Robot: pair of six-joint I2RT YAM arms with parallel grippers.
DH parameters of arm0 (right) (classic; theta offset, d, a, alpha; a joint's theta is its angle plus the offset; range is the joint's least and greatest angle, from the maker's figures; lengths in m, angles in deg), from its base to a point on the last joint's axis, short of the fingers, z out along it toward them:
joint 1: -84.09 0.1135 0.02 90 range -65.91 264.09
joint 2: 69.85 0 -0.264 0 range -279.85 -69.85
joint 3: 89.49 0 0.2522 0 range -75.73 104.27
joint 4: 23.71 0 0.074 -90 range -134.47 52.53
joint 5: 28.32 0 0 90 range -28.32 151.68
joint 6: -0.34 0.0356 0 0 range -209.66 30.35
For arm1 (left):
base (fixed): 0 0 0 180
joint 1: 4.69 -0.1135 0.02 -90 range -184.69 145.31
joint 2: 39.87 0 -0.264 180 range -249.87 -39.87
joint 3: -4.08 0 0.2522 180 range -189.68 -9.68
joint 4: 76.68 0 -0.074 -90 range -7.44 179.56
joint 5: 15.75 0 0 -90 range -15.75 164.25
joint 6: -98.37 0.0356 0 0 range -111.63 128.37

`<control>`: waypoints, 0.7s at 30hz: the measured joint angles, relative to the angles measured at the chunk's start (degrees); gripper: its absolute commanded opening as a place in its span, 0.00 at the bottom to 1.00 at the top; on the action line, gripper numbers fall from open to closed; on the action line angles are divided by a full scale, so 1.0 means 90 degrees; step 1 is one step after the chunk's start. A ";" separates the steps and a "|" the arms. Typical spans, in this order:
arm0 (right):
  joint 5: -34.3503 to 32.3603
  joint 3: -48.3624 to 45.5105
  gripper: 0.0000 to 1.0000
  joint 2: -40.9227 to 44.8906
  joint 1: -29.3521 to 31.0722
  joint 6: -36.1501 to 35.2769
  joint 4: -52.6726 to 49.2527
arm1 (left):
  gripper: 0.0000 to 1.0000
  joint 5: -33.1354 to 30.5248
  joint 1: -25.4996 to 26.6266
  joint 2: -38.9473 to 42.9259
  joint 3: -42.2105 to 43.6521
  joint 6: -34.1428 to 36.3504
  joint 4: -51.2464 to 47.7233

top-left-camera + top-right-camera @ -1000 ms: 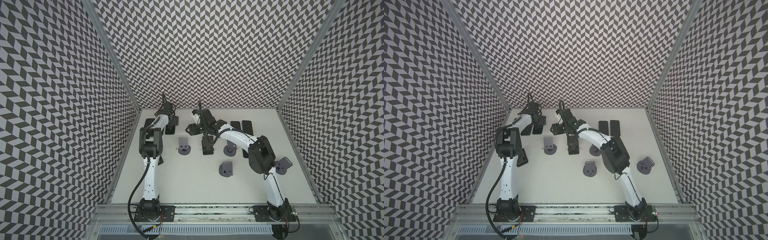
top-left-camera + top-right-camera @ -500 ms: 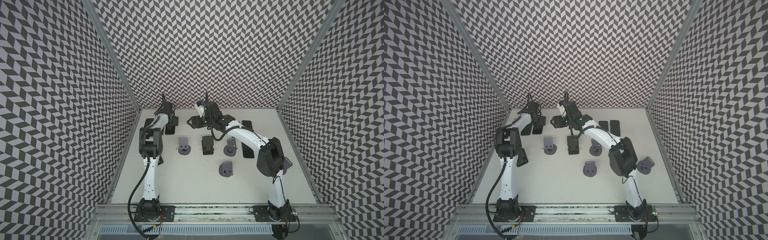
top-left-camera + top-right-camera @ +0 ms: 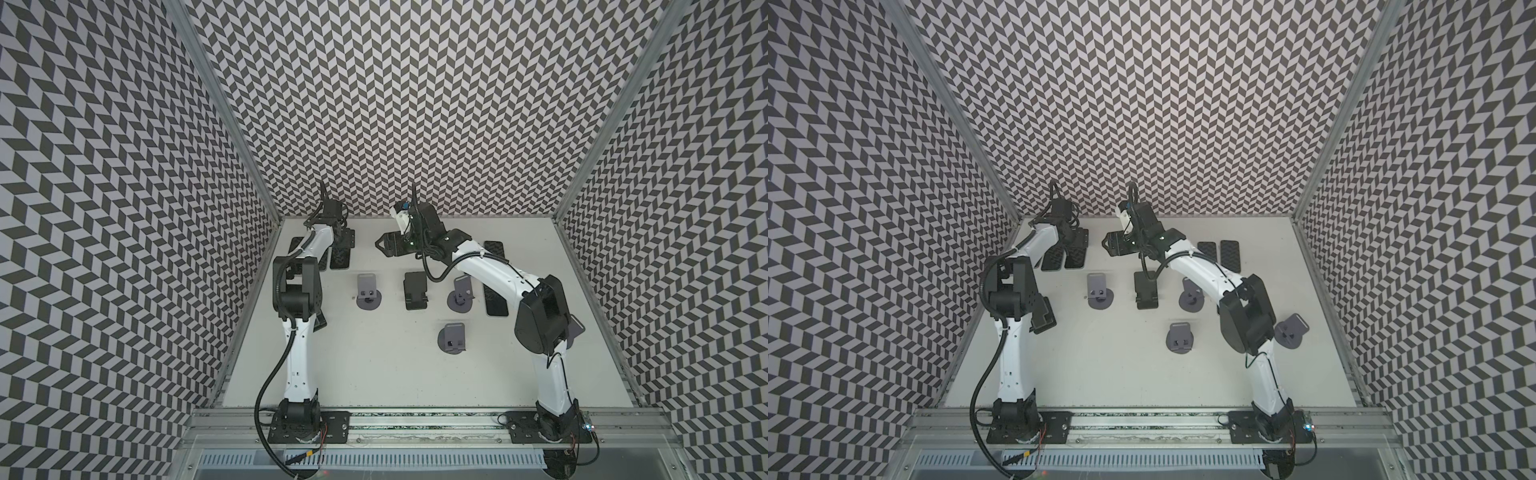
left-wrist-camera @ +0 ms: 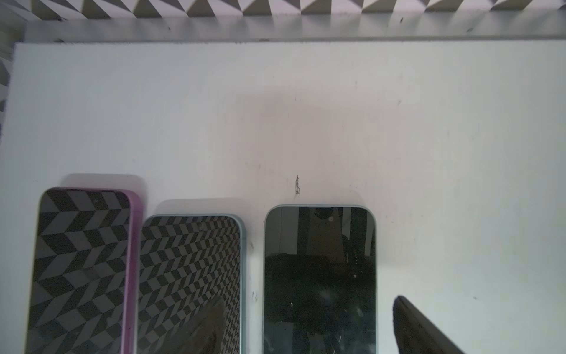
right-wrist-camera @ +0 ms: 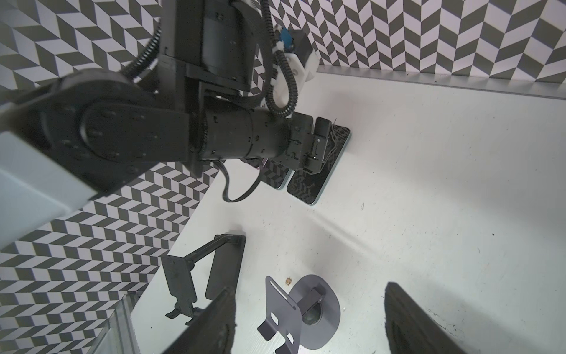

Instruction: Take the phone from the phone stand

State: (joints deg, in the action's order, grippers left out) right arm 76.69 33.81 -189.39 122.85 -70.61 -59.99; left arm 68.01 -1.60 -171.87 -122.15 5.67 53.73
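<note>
While the right tool [image 5: 309, 289] gapes empty, the left tool [image 3: 343, 244] hangs released above a phone [image 4: 320, 275].

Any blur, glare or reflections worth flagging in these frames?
Left wrist view: two phone screens mirror the chevron wall, and the near finger is soft. Right wrist view: the near fingers are out of focus. Both top views: sharp, evenly lit, faint shadows.

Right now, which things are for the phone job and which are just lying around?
For the job, likely: left gripper, phone under it, black stand, right gripper.
Lying about: grey stands, pink-edged phone, middle phone, phones by the right arm.
</note>
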 measured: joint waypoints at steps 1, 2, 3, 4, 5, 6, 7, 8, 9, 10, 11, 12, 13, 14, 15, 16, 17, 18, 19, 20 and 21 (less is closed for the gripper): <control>-0.0005 0.0000 0.75 0.0032 0.0000 -0.0005 -0.0005 | 0.86 0.0022 0.0002 0.0138 0.0085 0.0000 0.0036; -0.0015 0.0000 0.75 0.0066 0.0000 -0.0015 -0.0005 | 0.86 0.0063 0.0005 0.0272 0.0165 -0.0005 0.0083; -0.0022 0.0000 0.75 0.0090 0.0000 -0.0022 -0.0012 | 0.86 0.0090 0.0005 0.0379 0.0219 -0.0017 0.0126; -0.0024 0.0000 0.75 0.0117 0.0000 -0.0027 -0.0015 | 0.86 0.0126 0.0007 0.0486 0.0274 -0.0022 0.0182; -0.0029 0.0000 0.75 0.0138 0.0000 -0.0046 -0.0017 | 0.86 0.0155 0.0015 0.0602 0.0340 -0.0024 0.0250; -0.0032 0.0000 0.75 0.0148 0.0000 -0.0056 -0.0017 | 0.86 0.0180 0.0019 0.0695 0.0391 -0.0027 0.0289; -0.0049 0.0000 0.75 0.0153 0.0000 -0.0070 -0.0027 | 0.86 0.0204 0.0022 0.0814 0.0464 -0.0029 0.0355; -0.0068 0.0000 0.75 0.0155 0.0000 -0.0083 -0.0029 | 0.86 0.0233 0.0024 0.0933 0.0554 -0.0039 0.0432; -0.0095 0.0000 0.76 0.0158 0.0000 -0.0100 -0.0036 | 0.86 0.0260 0.0024 0.1037 0.0639 -0.0046 0.0503; -0.0136 0.0000 0.76 0.0165 0.0000 -0.0119 -0.0053 | 0.86 0.0306 0.0029 0.1183 0.0775 -0.0051 0.0610; -0.0175 0.0000 0.76 0.0185 0.0000 -0.0146 -0.0073 | 0.86 0.0352 0.0029 0.1343 0.0942 -0.0068 0.0743; -0.0223 0.0000 0.76 0.0211 -0.0002 -0.0170 -0.0107 | 0.86 0.0396 0.0029 0.1513 0.1129 -0.0080 0.0884; -0.0291 -0.0002 0.77 0.0248 -0.0012 -0.0194 -0.0143 | 0.86 0.0452 0.0032 0.1717 0.1375 -0.0095 0.1081; -0.0355 -0.0041 0.77 0.0313 -0.0044 -0.0219 -0.0141 | 0.86 0.0495 0.0044 0.1948 0.1661 -0.0097 0.1316; -0.0406 -0.0092 0.77 0.0389 -0.0056 -0.0231 -0.0146 | 0.86 0.0525 0.0058 0.2149 0.1906 -0.0100 0.1501; -0.0452 -0.0189 0.77 0.0512 -0.0087 -0.0238 -0.0146 | 0.86 0.0549 0.0075 0.2412 0.2234 -0.0097 0.1773; -0.0495 -0.0308 0.77 0.0641 -0.0129 -0.0238 -0.0134 | 0.86 0.0576 0.0090 0.2674 0.2562 -0.0090 0.2052; -0.0522 -0.0408 0.77 0.0758 -0.0180 -0.0238 -0.0129 | 0.86 0.0588 0.0109 0.2892 0.2824 -0.0073 0.2280; -0.0551 -0.0559 0.77 0.0906 -0.0260 -0.0236 -0.0100 | 0.86 0.0590 0.0141 0.3162 0.3160 -0.0034 0.2577; -0.0578 -0.0738 0.77 0.1081 -0.0374 -0.0233 -0.0056 | 0.87 0.0585 0.0185 0.3427 0.3485 0.0015 0.2883; -0.0600 -0.0886 0.77 0.1219 -0.0491 -0.0231 -0.0019 | 0.87 0.0578 0.0231 0.3633 0.3730 0.0063 0.3094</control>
State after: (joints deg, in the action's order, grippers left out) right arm 71.29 25.83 -178.42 118.44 -72.68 -60.17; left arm 73.21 0.48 -139.18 -88.58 6.24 81.57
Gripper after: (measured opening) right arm 0.768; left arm 0.865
